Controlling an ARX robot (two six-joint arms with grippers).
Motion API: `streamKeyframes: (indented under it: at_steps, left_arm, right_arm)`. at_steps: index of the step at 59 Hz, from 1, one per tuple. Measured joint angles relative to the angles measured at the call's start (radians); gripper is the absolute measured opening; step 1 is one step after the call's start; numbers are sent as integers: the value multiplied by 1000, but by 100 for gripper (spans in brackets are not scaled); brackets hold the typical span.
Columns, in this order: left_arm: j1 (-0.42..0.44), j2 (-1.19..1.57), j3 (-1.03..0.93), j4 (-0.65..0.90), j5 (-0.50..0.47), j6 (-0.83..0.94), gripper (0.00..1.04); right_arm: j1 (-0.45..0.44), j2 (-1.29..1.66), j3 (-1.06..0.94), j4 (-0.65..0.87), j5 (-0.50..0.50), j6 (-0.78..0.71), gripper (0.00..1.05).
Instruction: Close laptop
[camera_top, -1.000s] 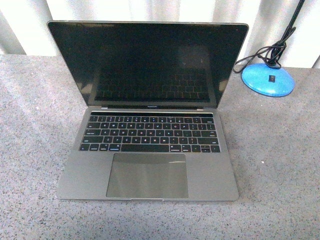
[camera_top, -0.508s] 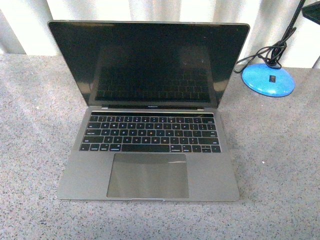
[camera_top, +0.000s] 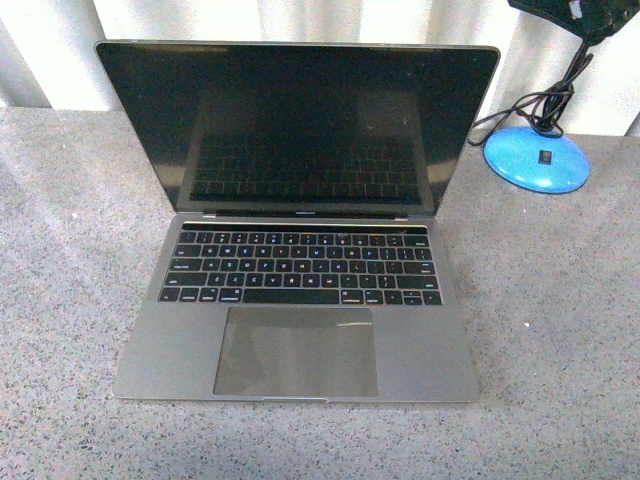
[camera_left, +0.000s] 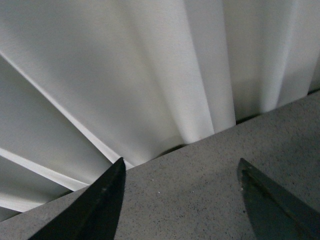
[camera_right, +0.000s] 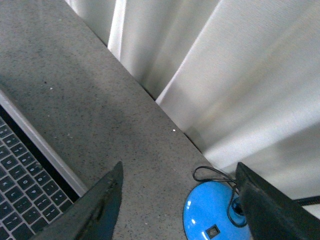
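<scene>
The laptop lies open in the middle of the grey table, its glossy black screen standing upright and tilted a little back, its keyboard and trackpad facing me. A corner of its keyboard shows in the right wrist view. My right gripper is open and empty, held above the table between the laptop's right edge and a blue lamp base. A dark part of that arm shows at the top right of the front view. My left gripper is open and empty over bare table near the curtain.
A blue round lamp base with a black cable and stem stands at the back right, also in the right wrist view. A white pleated curtain runs along the back of the speckled grey table.
A dark part of my right arm has come into the top right corner of the front view. The laptop has not moved.
</scene>
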Motion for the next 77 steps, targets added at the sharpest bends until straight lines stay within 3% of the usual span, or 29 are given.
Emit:
streamKeyframes:
  at_steps: [19,21,28,51,77]
  left_arm:
    - [-23,86,162,-241,49,137,3]
    - [-23,97,180,-264,49,150,4]
    - [-24,148,263,-363,61,176,4]
    - [-29,196,343,-477,85,206,4]
    - [-31,176,249,-444,118,124,4]
  right_arm:
    - [75,64,116,-117,-28,-27,5]
    - [77,71,125,-123,-33,-28,0]
    - [80,106,162,-143,-50,-30,1]
    - [73,217,236,-164,-76,0,1]
    - [91,222,162,-104,-94,56,1]
